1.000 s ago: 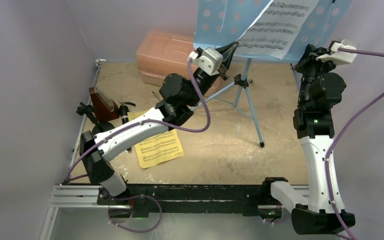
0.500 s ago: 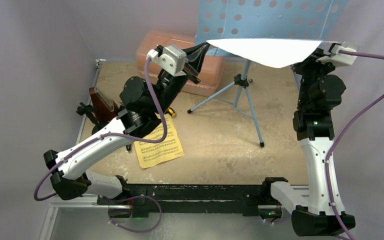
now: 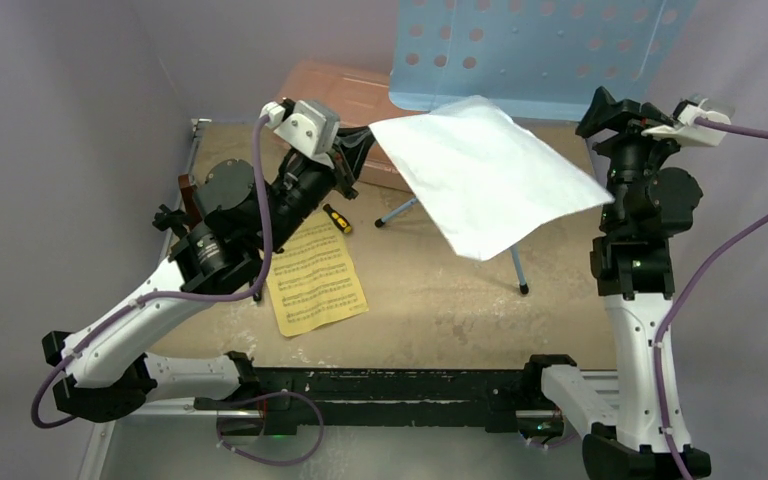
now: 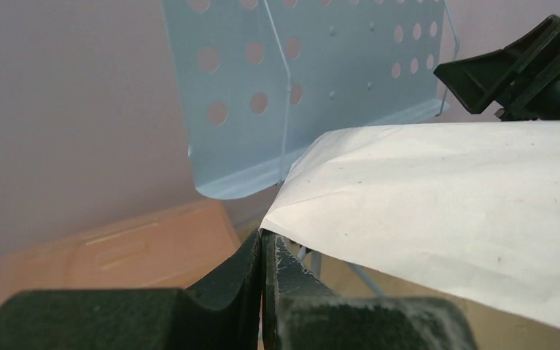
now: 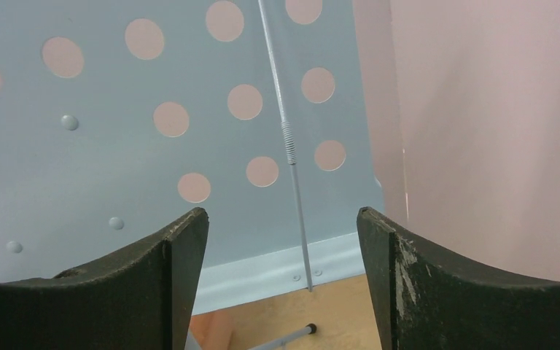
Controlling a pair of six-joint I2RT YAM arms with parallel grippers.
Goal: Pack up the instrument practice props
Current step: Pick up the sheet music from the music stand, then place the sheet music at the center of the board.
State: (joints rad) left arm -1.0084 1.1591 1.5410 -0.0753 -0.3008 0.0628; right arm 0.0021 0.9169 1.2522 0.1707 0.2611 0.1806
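The light-blue perforated music stand (image 3: 530, 50) rises at the back on its tripod (image 3: 516, 270). My left gripper (image 3: 355, 152) is shut on the left corner of a white sheet-music page (image 3: 480, 180), which hangs blank side up in front of the stand. The left wrist view shows the jaws (image 4: 262, 240) pinched on the page (image 4: 445, 189). My right gripper (image 3: 605, 108) stands open at the stand's right end, holding nothing, its fingers (image 5: 281, 219) facing the stand's panel (image 5: 117, 146). A yellow page (image 3: 317, 280) lies flat on the table. The brown metronome (image 3: 188, 192) peeks out behind the left arm.
A translucent pink case (image 3: 325, 82) lies at the back left, behind the left gripper. A small black and yellow item (image 3: 337, 217) rests on the tan table beside the yellow page. Purple walls close in the left, back and right sides.
The white page has come off the stand and swung down and left with my left gripper. The right gripper has opened and let go of the page's right edge.
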